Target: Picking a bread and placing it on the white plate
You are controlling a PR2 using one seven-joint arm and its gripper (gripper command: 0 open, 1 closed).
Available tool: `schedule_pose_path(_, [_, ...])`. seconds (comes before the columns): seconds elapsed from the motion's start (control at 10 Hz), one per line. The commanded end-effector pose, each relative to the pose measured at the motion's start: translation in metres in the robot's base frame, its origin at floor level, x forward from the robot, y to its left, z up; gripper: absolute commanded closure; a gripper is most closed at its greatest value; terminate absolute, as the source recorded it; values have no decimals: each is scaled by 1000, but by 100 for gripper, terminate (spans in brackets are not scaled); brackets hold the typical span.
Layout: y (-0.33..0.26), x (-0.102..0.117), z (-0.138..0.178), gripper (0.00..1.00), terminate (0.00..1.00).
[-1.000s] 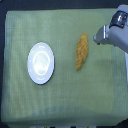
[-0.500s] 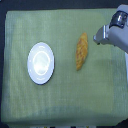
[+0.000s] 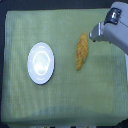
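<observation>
Green cloth covers nearly the whole frame, faint grid weave, slightly rumpled along the near edge. Dark strip of tabletop shows past the cloth on the exterior view's left.

White plate sits flat on the cloth, on the exterior view's left of centre, round, glossy, nothing on it.

Bread lies on the cloth on the exterior view's right of the plate, well apart from it. Long axis runs mostly near-to-far, top end tipped slightly toward the exterior view's right. Golden-brown, rough crust, tapered ends.

Grey arm enters from the upper right corner. Claw tip sits just beside the bread's far end, on its right; touching or not, can't tell at this resolution. Claw open or closed: can't tell, fingers not resolved.
</observation>
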Motion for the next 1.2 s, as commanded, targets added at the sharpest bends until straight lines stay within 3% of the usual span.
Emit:
schedule_pose_path(0.0, [50, 20, -38, 0, 0])
schedule_pose_path(0.6, [91, 52, -111, 0, 0])
schedule_pose_path(1.1, [92, 31, -156, 0, 0])
